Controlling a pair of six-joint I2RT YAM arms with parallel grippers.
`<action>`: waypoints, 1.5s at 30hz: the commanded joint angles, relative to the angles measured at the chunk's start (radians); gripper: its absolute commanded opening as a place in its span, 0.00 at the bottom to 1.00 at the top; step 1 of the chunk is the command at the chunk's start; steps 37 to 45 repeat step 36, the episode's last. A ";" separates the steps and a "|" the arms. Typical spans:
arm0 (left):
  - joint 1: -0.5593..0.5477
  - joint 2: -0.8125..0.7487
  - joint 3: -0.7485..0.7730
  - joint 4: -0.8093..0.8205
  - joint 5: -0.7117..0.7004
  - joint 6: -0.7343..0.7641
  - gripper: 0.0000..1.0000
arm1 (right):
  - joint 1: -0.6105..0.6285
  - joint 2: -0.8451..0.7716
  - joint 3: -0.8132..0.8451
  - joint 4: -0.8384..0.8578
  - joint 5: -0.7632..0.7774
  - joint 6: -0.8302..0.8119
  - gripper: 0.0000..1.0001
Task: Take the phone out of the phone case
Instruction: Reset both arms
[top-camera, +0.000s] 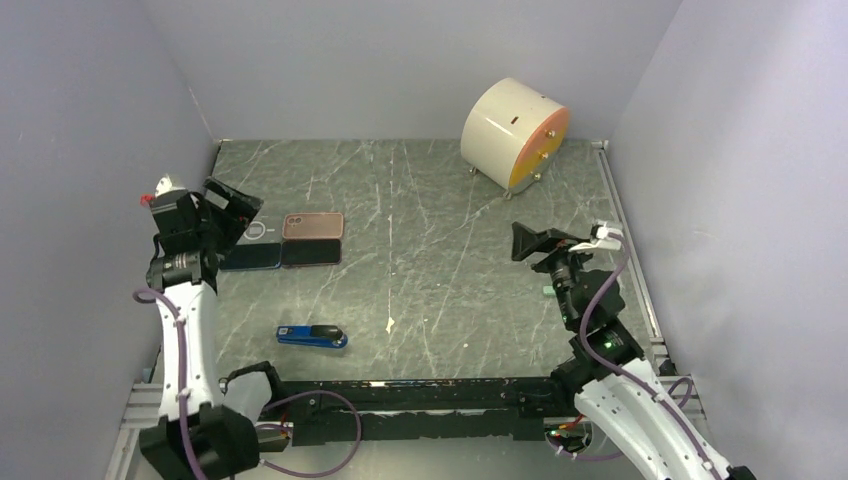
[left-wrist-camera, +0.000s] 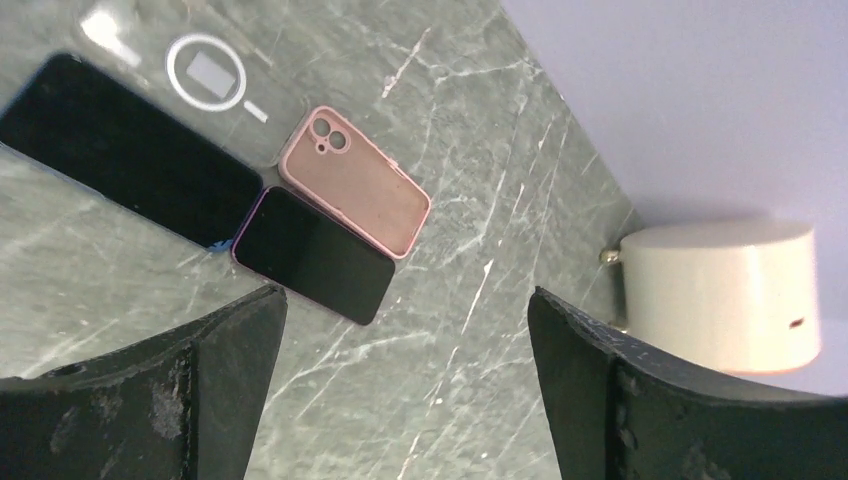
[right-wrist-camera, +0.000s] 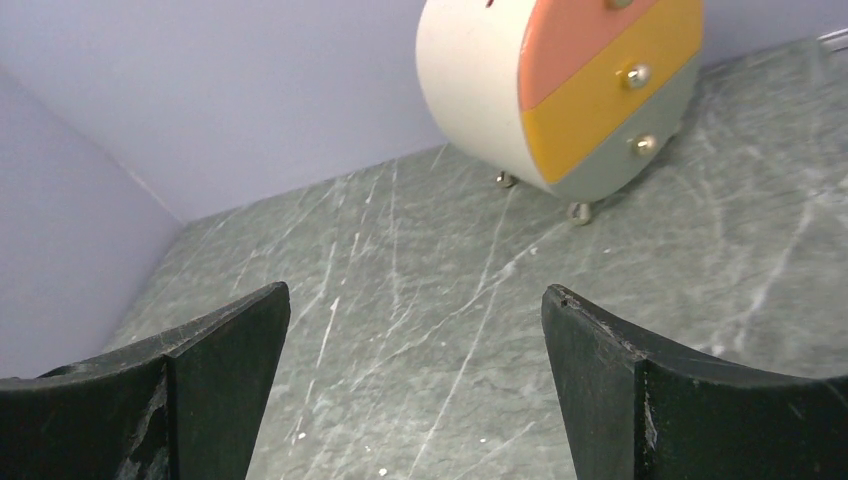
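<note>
A pink phone case lies at the table's left, camera cut-out showing; it also shows in the left wrist view. A dark-screened phone with a pink rim lies touching it. A larger dark phone with a blue edge lies beside a clear case with a white ring. My left gripper is open and empty, raised just left of these. My right gripper is open and empty at the right, above bare table.
A round cream drawer box with orange and grey fronts stands at the back right. A blue and black object lies near the front left. A small white scrap lies mid-table. Grey walls enclose the table.
</note>
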 joint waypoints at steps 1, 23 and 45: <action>-0.095 -0.076 0.176 -0.254 -0.148 0.250 0.95 | 0.002 -0.030 0.113 -0.177 0.093 -0.070 0.99; -0.344 -0.624 0.039 -0.240 -0.617 0.403 0.95 | 0.002 -0.357 0.047 -0.188 0.144 -0.188 0.99; -0.345 -0.636 0.029 -0.235 -0.630 0.398 0.95 | 0.001 -0.370 0.037 -0.166 0.168 -0.199 0.99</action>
